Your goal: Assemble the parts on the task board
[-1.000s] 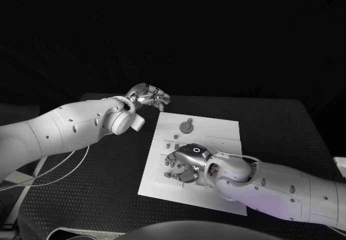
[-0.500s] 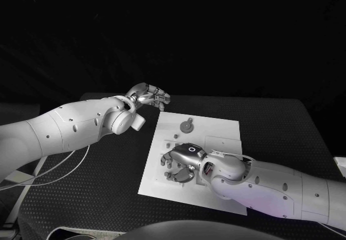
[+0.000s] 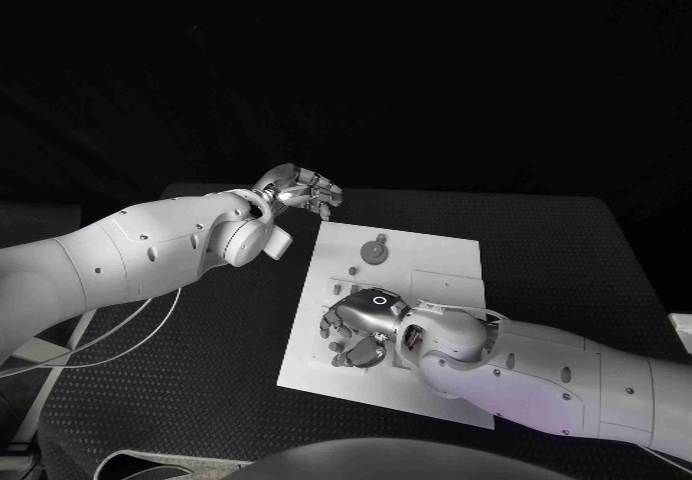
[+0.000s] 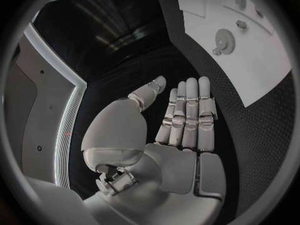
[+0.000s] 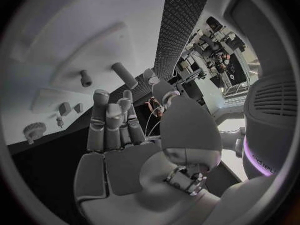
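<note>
We judge the step in hand to be the reach for a part. Our right hand (image 3: 364, 318) hovers low over the near left area of the task board (image 3: 433, 262), fingers apart and empty; upright pegs (image 5: 124, 75) stand just ahead of them. A gear (image 3: 375, 252) lies near the board's far edge. Our left hand (image 3: 300, 190) waits beyond the board's far left corner, fingers straight, holding nothing. Next we must close on one peg without disturbing its neighbours.
</note>
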